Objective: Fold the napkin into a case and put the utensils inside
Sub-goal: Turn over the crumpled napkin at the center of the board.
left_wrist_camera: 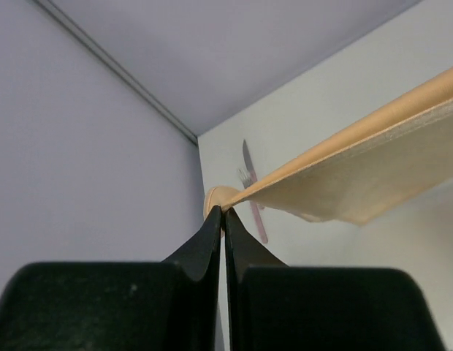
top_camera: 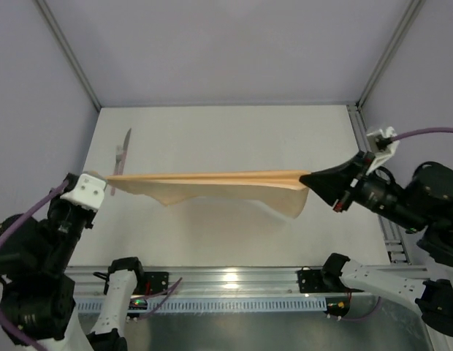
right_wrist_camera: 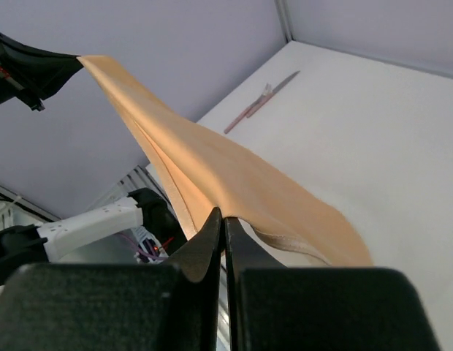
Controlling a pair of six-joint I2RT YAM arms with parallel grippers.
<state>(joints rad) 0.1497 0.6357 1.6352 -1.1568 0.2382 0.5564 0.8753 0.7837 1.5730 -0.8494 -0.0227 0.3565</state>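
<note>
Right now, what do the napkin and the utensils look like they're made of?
The napkin: soft matte peach cloth; it sags and creases in hanging folds, with what looks like a hemmed edge. The utensils: dull silver-grey blade, probably metal; pale pink handles, perhaps plastic, too small to be sure.

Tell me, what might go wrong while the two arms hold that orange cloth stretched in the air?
1. The left gripper and right gripper each pinch only a small bit of the napkin, which is pulled taut; one end might slip free.
2. Its loose lower part sags, so it may crumple when laid on the table.
3. The utensils lie beneath its left end; the cloth could drag them aside.
</note>
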